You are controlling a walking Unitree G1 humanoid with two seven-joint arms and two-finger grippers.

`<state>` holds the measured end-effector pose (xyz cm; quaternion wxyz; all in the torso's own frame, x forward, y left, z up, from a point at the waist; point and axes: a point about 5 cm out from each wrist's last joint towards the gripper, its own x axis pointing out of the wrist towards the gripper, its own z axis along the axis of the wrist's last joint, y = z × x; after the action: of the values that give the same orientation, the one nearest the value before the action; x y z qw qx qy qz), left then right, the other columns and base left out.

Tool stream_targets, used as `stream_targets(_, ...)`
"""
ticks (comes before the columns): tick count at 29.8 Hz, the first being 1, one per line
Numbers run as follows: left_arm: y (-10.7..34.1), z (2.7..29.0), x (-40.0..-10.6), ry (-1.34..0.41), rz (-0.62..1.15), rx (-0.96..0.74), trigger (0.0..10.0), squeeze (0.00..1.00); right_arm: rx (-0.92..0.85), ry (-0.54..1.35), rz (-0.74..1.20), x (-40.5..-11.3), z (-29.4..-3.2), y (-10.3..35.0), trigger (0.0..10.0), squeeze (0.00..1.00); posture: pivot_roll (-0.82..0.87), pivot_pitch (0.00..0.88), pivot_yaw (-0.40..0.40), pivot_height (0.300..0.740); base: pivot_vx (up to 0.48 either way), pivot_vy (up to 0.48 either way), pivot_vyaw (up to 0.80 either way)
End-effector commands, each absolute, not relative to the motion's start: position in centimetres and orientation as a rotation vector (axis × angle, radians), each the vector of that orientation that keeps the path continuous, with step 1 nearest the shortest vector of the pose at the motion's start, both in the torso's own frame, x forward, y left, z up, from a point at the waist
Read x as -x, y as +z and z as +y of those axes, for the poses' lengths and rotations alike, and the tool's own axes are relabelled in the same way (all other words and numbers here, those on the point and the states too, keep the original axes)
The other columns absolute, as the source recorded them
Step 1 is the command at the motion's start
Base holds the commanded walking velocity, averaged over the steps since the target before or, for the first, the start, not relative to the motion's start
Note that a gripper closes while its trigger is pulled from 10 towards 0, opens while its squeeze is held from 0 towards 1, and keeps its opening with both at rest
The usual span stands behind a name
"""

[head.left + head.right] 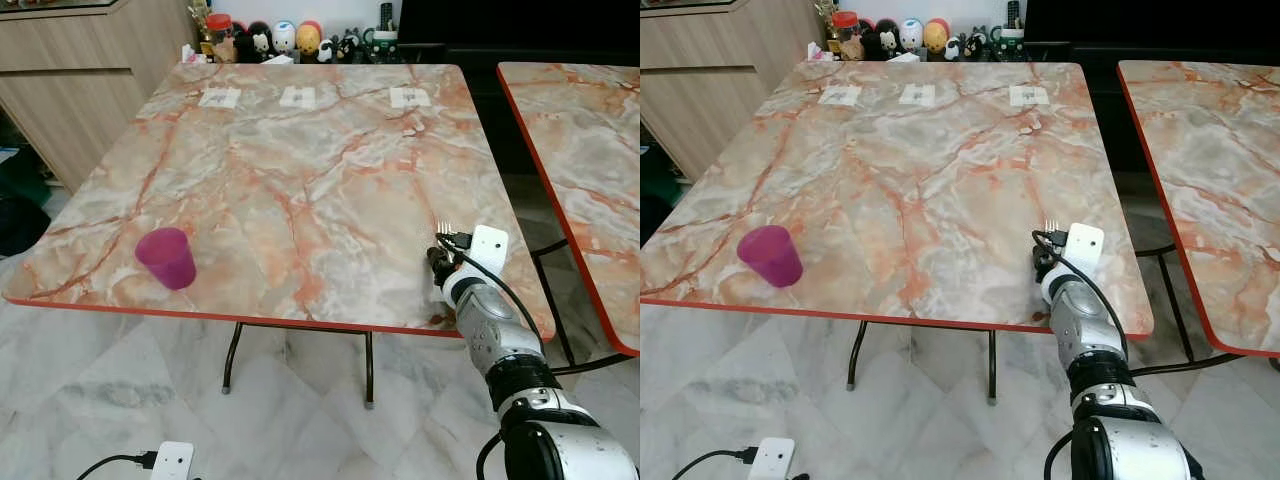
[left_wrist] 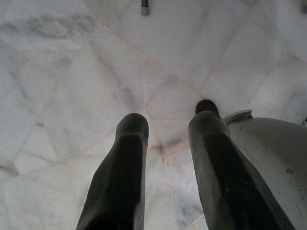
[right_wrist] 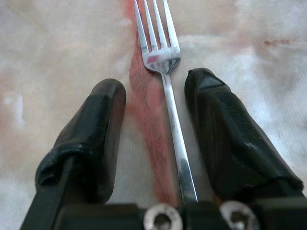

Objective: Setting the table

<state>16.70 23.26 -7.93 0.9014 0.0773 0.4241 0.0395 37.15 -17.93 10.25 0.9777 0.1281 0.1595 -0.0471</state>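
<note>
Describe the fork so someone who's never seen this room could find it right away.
Start at the big marble-patterned table with the red edge. Go to its near right corner, where the right gripper rests over the top. The fork lies there between the open black fingers, tines pointing toward the table's far side. It is thin shiny metal; the pink cup stands at the near left.

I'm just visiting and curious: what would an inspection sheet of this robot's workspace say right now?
Surface: marble-look table, red edge.
Job's things: fork lying on the table between the right gripper's fingers; pink cup upright near the front left corner.
Clutter: three small paper cards along the far edge.
Grippers: right gripper open around the fork; left gripper open, over the floor.
Cables: black cable on the right wrist; another on the left wrist.
Surroundings: second table, figurines, wooden cabinet.
</note>
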Motion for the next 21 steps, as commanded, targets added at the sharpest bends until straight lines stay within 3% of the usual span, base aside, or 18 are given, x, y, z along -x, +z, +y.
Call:
stream_targets(1,-8.29,23.60,-15.79,0.086,0.915,-0.165,10.0,0.00,-0.291,-0.096,0.389,-36.72,-17.70,9.03,10.0,0.00,-0.02,0.123,0.039,0.740,0.000,0.000,0.00)
stream_targets(2,-8.29,23.59,-15.78,0.085,0.916,-0.165,10.0,0.00,-0.298,-0.095,0.393,-36.70,-17.68,8.96,10.0,0.00,-0.02,0.123,0.039,0.740,0.000,0.000,0.00)
stream_targets(3,-8.30,23.61,-15.75,0.086,0.917,-0.164,10.0,0.00,-0.308,-0.095,0.403,-36.63,-17.63,8.80,1.7,0.00,-0.02,0.124,0.039,0.740,0.000,0.000,0.00)
stream_targets(4,-8.30,23.62,-15.74,0.086,0.917,-0.163,10.0,0.00,-0.309,-0.095,0.405,-36.60,-17.63,8.75,0.0,0.00,-0.02,0.124,0.039,0.740,0.000,0.000,0.00)
stream_targets(21,-8.48,23.41,-15.49,0.076,0.931,-0.151,10.0,0.00,-0.292,-0.082,0.427,-36.40,-17.65,8.31,0.0,0.00,-0.03,0.120,0.035,0.740,0.000,0.000,0.00)
